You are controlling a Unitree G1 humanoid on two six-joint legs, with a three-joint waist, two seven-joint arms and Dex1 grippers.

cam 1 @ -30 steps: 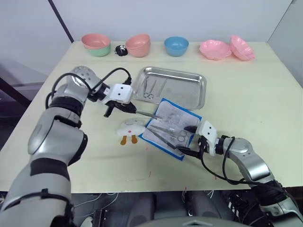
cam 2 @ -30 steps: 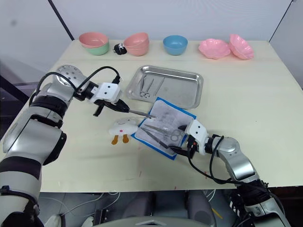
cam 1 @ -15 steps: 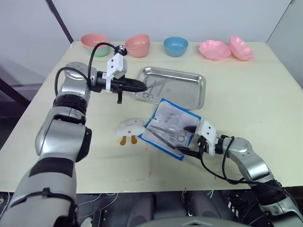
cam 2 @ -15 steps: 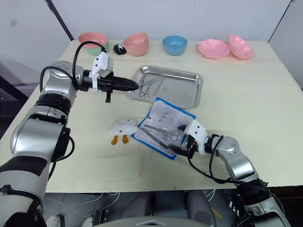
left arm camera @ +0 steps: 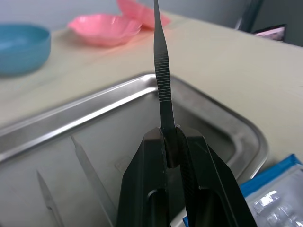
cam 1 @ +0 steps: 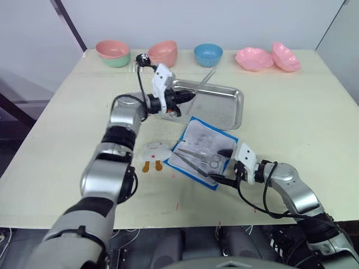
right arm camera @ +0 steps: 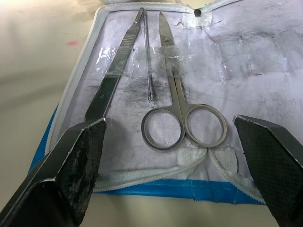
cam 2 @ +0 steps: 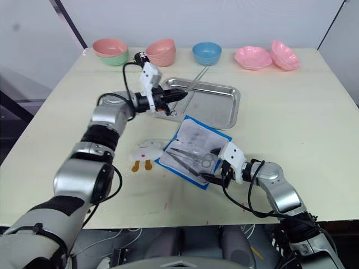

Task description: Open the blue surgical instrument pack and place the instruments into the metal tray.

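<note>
The blue surgical instrument pack (cam 1: 197, 147) lies open on the table in front of the metal tray (cam 1: 224, 109), pale lining up. On the lining rest ring-handled scissors (right arm camera: 177, 111), a flat silver handle (right arm camera: 113, 82) and a thin probe (right arm camera: 148, 66). My right gripper (cam 1: 222, 166) is open at the pack's near edge, its fingers (right arm camera: 71, 161) spread wide on either side of the scissors' rings. My left gripper (cam 1: 188, 96) hovers over the tray's left part, shut on slim tweezers (left arm camera: 161, 71) that slant upward. Three instruments (left arm camera: 87, 168) lie in the tray.
A white toy with orange feet (cam 1: 155, 150) lies left of the pack. Along the table's far edge stand stacked pink and green bowls (cam 1: 114, 53), a pink bowl (cam 1: 164, 53), a blue bowl (cam 1: 208, 54) and two pink flower dishes (cam 1: 255, 58).
My left gripper carried the tweezers from the pack's left edge back and right over the tray, and they now tilt upward. The right arm has stayed in place.
</note>
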